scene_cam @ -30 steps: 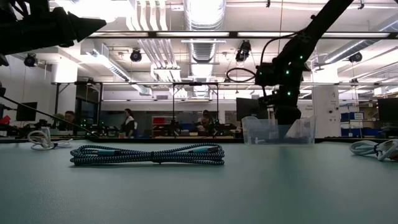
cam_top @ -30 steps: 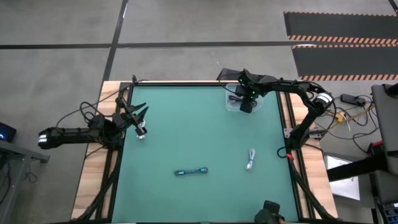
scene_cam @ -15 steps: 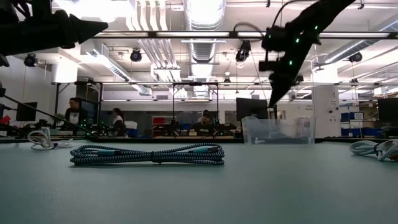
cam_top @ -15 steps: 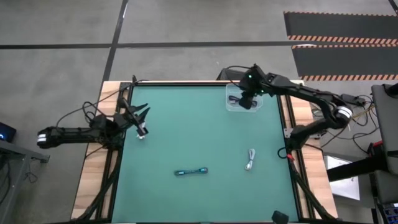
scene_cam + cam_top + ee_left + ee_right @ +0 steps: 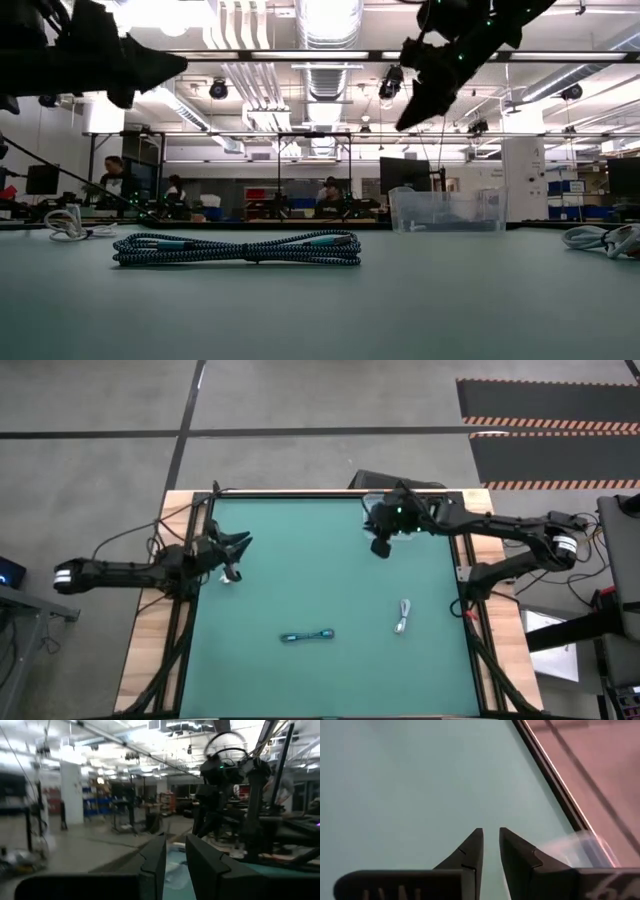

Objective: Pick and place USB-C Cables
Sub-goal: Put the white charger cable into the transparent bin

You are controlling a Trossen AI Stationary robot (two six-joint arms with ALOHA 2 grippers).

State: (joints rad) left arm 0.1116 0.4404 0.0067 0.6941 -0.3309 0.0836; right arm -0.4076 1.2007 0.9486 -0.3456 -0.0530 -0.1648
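The teal-blue cable (image 5: 307, 636) lies flat on the green table, near the middle of its near half, and it also shows in the low view (image 5: 237, 247). The white-grey cable (image 5: 402, 616) lies to its right and also shows in the low view (image 5: 603, 238). The dark cable is not in view. My right gripper (image 5: 380, 548) is nearly shut and empty, high above the table beside a clear container (image 5: 447, 210) at the far right. My left gripper (image 5: 241, 544) is slightly open and empty, above the table's left side.
A small pale coiled cord (image 5: 228, 575) lies on the table under my left gripper and also shows in the low view (image 5: 65, 222). The table has a dark raised frame (image 5: 330, 493). In the high view my right arm covers most of the container. People stand in the room beyond.
My right gripper has risen out of the clear container and gone up and a little toward the table's left and near edges, holding nothing. My left gripper has shifted slightly toward the table's right. The cables on the table have not moved.
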